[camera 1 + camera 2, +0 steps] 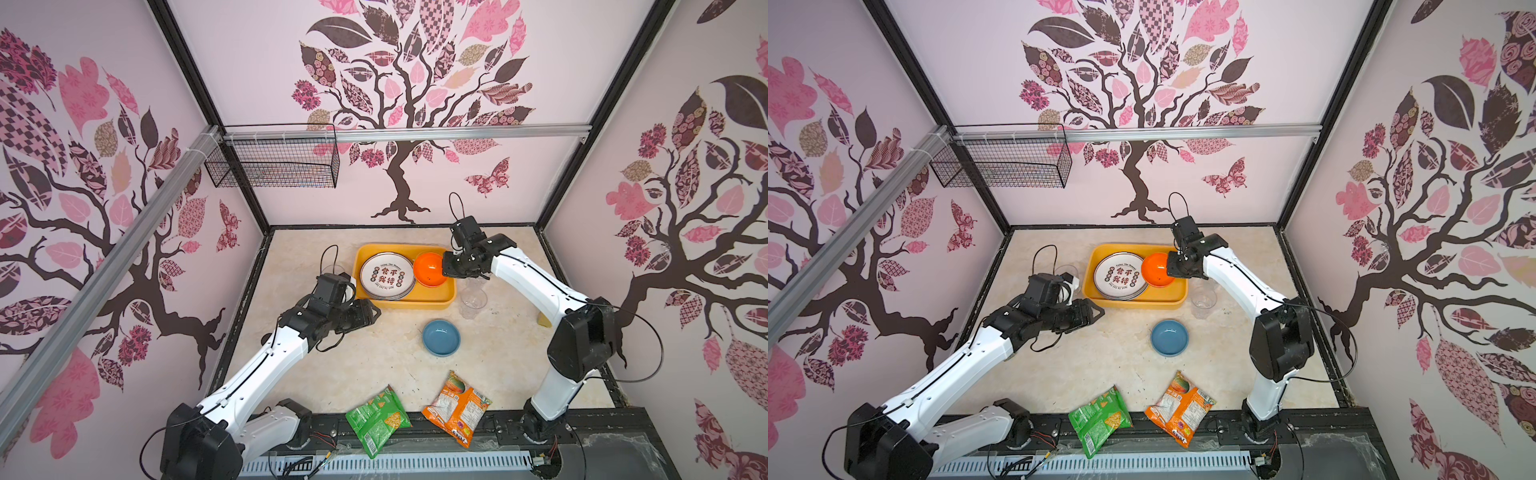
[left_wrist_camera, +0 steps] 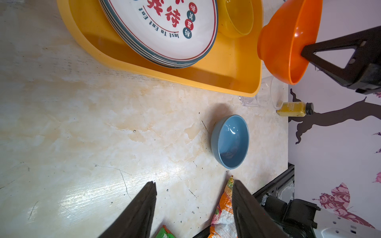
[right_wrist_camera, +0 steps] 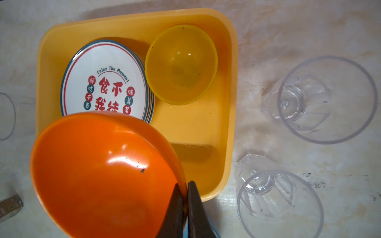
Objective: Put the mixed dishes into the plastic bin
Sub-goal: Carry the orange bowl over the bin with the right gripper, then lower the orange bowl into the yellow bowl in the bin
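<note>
The yellow-orange plastic bin (image 1: pixel 407 303) (image 3: pixel 195 127) holds a stack of white plates (image 1: pixel 386 276) (image 3: pixel 103 82) and a yellow bowl (image 3: pixel 181 63). My right gripper (image 3: pixel 185 183) (image 1: pixel 446 270) is shut on the rim of an orange bowl (image 3: pixel 99 171) (image 1: pixel 1156 270), held tilted above the bin's right half. A blue bowl (image 1: pixel 441 337) (image 2: pixel 231 142) sits on the table in front of the bin. Two clear cups (image 3: pixel 325 99) (image 3: pixel 278 206) stand right of the bin, and another clear cup (image 1: pixel 332 270) stands left of it. My left gripper (image 2: pixel 193 182) (image 1: pixel 372 313) hangs open and empty near the bin's front left corner.
A green snack bag (image 1: pixel 376 419) and an orange snack bag (image 1: pixel 457 409) lie at the table's front edge. A small yellow bottle (image 2: pixel 292 109) stands by the right wall. A black wire basket (image 1: pixel 274 164) hangs on the back wall at the left.
</note>
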`<state>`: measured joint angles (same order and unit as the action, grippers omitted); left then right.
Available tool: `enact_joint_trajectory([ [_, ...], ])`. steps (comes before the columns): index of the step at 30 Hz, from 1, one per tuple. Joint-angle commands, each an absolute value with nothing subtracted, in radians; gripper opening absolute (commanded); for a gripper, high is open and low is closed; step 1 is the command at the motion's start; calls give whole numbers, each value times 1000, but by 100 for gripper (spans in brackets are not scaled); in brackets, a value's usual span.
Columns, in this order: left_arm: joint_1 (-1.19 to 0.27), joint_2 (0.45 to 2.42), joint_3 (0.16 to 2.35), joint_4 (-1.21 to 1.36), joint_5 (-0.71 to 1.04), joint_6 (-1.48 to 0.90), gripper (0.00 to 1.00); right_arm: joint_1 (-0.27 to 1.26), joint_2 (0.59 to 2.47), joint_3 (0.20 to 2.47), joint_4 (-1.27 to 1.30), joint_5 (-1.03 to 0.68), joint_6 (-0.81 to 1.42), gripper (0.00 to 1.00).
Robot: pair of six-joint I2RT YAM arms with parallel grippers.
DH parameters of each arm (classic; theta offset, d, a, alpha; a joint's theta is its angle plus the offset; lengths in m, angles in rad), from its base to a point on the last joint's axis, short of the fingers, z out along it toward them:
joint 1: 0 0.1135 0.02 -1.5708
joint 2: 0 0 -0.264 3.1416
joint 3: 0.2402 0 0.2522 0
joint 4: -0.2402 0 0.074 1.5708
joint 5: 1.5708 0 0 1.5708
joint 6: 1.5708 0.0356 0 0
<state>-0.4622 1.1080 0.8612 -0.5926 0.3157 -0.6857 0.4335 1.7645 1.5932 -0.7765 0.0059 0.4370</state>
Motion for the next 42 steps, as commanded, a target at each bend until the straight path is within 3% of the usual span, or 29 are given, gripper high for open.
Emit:
enact_joint_trajectory([
  [1,-457,1091,871,-588,313,-690,62,418,1822,1660,-781,29,438,1],
  [20,-455,1066,836,-595,308,-704,62,362,2077,1941,-827,35,449,0],
  [42,-457,1064,809,-581,313,-718,61,337,2211,2023,-833,23,461,0],
])
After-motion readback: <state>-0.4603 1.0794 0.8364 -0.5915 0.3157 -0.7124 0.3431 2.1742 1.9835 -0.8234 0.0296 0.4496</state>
